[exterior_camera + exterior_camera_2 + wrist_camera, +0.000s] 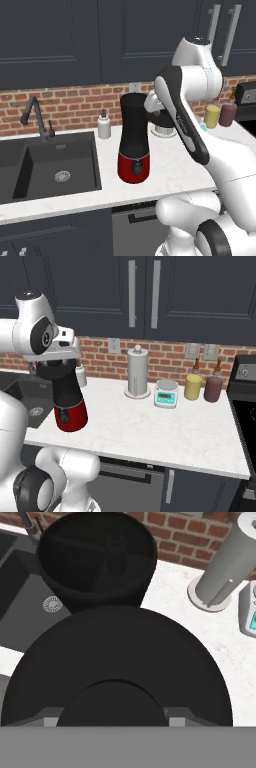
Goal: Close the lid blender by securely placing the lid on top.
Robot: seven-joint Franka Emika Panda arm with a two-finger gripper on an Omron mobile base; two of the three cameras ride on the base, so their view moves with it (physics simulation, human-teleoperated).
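Lid (pixel 117 662) clamped in gripper (pixel 115 719), just beside blender (pixel 134 142) rim

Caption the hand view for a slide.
Gripper holds the black lid just short of the blender's open jar, sink and paper-towel holder beyond.

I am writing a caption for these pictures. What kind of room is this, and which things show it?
A home kitchen, rendered rather than real. A dark sink with a faucet is set in a white counter, a red-based blender stands on it, and dark cabinets hang above a brick backsplash.
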